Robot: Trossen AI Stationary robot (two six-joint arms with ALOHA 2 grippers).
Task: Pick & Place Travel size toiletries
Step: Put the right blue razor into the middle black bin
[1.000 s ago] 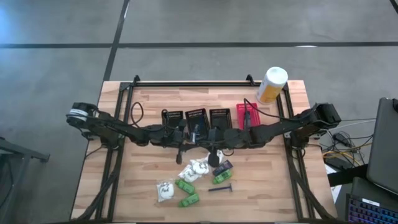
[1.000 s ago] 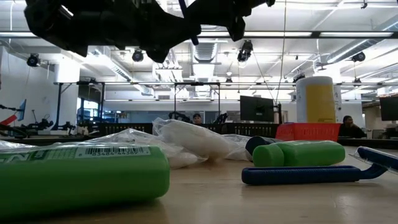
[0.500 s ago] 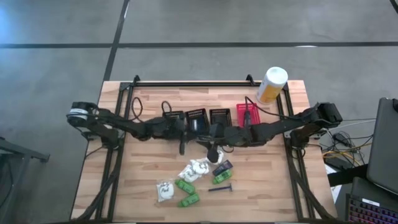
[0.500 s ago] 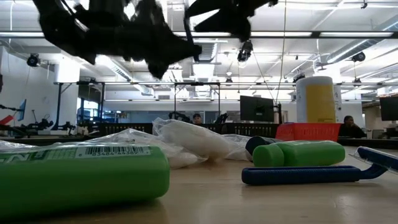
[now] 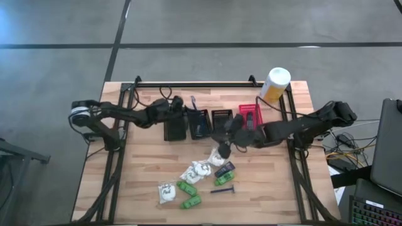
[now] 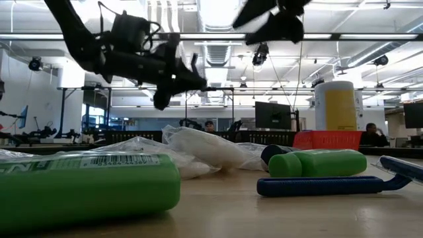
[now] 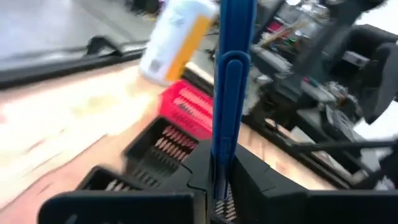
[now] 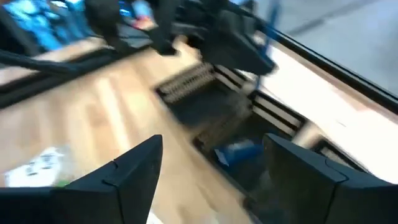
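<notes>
Toiletries (image 5: 200,179) sit clustered on the table's near half: light, crinkly, slippery wraps, best pinched mid-body. Left gripper (image 5: 186,108) is clamped on a stiff blue razor (image 7: 227,81) above the black baskets (image 5: 197,123); right gripper (image 5: 225,149) hovers nearby, jaws spread, apparently empty.

Even, bright light from ceiling strip lamps (image 6: 218,36); both wrist views are motion-blurred, and the near green tube (image 6: 86,188) is soft.

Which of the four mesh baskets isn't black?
The red basket, at the right end of the row, nearest the white-and-yellow canister. The other three baskets, further left in the row, are all black.
</notes>
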